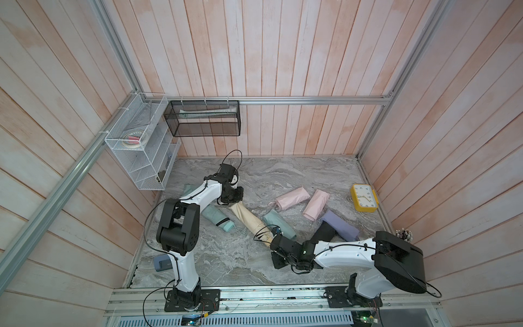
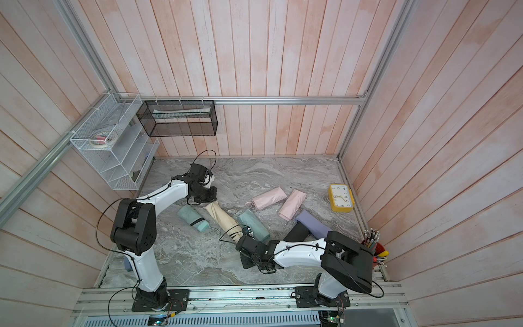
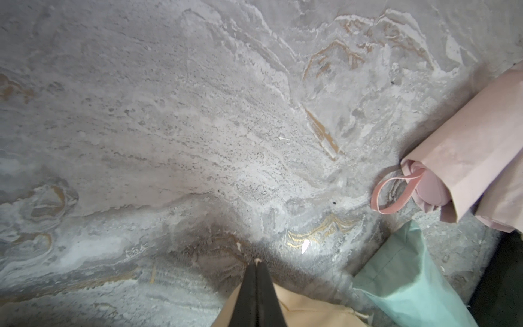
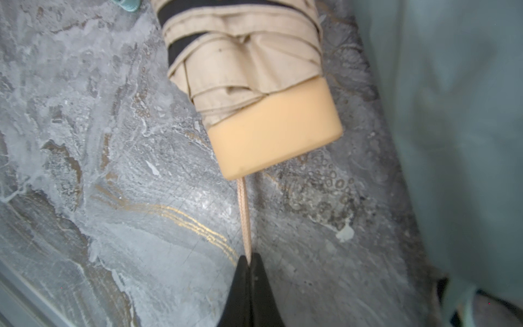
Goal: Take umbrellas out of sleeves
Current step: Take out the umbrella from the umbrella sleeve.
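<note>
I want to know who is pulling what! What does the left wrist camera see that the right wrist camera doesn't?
Only the left wrist view: the left gripper shut on the cream sleeve at its end, and a pink umbrella with its loop poking out of a pink sleeve.
Only the right wrist view: the right gripper shut on the cord of the cream umbrella, whose handle is bare.
Both: the marble table and a mint sleeve at the side.

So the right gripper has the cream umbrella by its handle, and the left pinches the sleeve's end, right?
No: the right gripper is shut on the wrist cord, not the handle, as the right wrist view shows. The left gripper does pinch the end of the cream sleeve.
</note>
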{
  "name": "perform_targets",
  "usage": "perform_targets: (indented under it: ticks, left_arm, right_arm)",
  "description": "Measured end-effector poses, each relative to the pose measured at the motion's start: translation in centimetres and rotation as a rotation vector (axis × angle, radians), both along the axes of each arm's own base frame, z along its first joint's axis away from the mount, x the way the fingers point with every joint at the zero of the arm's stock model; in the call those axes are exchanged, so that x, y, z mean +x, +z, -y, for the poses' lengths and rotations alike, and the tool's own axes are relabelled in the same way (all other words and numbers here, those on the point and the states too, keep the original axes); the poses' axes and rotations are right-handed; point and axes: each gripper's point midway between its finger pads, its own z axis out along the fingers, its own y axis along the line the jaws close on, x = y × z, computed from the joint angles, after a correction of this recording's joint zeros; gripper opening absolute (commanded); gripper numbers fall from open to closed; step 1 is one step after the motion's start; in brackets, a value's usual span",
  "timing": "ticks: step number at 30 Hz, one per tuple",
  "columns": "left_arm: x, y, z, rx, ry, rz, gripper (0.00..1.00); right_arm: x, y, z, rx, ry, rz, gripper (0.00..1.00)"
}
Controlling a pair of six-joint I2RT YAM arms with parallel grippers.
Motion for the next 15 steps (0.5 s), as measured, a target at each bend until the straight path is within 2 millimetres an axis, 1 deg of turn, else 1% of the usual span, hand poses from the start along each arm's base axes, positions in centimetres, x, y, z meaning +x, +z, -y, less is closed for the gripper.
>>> perform_targets:
  ticks: [9,15]
  left_arm:
    - [0.06,0.76,-0.3,-0.002,0.007,0.018,0.0]
    - [-0.04,0.84,-0.37,-0.003,0.008,0.021,0.0]
  right_arm:
    - [-0.06,0.0,0.0,-0.002,-0.002,0.003,0.0]
    - [-0.31,0.0,0.04,-0.005,-0.005,0.0,0.0]
